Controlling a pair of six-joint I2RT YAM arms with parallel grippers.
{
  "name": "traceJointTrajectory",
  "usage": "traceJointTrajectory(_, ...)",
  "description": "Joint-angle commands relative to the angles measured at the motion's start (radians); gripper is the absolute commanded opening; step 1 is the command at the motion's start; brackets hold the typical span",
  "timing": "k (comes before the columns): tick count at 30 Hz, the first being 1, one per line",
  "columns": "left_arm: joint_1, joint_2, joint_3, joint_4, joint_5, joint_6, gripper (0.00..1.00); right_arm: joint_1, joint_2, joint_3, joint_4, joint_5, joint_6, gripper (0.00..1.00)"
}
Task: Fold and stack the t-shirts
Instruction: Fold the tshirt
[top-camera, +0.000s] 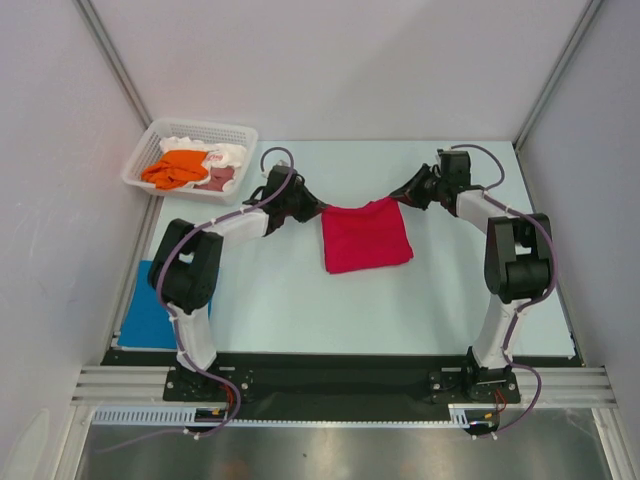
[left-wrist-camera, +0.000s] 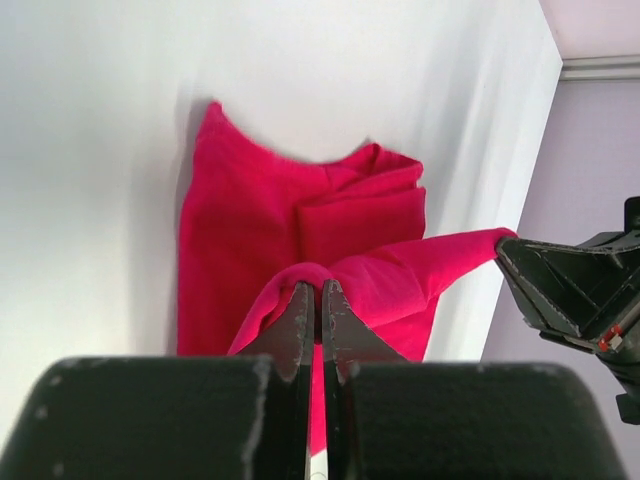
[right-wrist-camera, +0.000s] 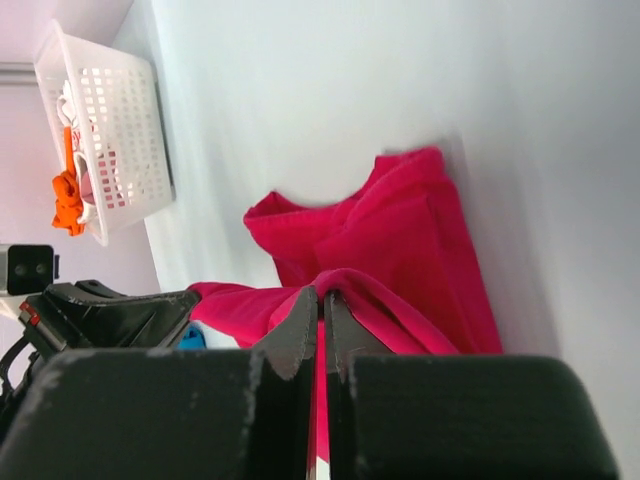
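1 table (top-camera: 290, 300): bare top around the red t-shirt, so there is room to lay the fold.
red t-shirt (top-camera: 365, 240): spans claw to claw and lies below them. Body is flat on the table, near edge is lifted and sags between the grips.
left claw (top-camera: 315, 208): pressed together on the shirt's near-left corner, cloth bunched over the tips.
right claw (top-camera: 403, 197): pressed together on the near-right corner, same pinch.
step (judged): fold the near edge over away from the bases.
how to do it well: move both claws together at the same height, keeping the edge just taut enough to lose the sag. Land it square on the far edge, then release.
risk: uneven pace would skew the fold; pulling the claws apart too hard could slip the thin pinch.
basket (top-camera: 140, 168): well off the left claw's outer side, on the table's far corner. Its pile is jumbled and the shirt count is unclear.
blue t-shirt (top-camera: 150, 310): well behind the left claw near the bases, partly covered by the left arm; can't tell how neatly it is folded.
orange t-shirt (top-camera: 175, 168): in the basket, crumpled.
white t-shirt (top-camera: 228, 153): in the basket, half buried.
pink t-shirt (top-camera: 220, 180): in the basket, only a patch shows.
red layers: number of folds under the claws is unreadable; collar and sleeves not made out.
pinch depth: each wrist view is blocked by its own claw body, so how much cloth sits between the pads is unseen.
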Motion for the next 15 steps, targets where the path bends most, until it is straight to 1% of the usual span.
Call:
traceJointTrajectory(1,0.03,0.053,0.083,0.019,0.045,0.041,0.0,-0.008,0.038,0.065,0.086,-0.037,0.013,0.0)
traceJointTrajectory(8,0.053,0.104,0.129,0.03,0.042,0.044,0.0,-0.035,0.122,0.104,0.124,-0.077,0.03,0.0)
traceJointTrajectory(15,0.071,0.161,0.165,0.038,0.056,0.032,0.0,-0.047,0.21,0.178,0.126,-0.112,0.041,0.0)
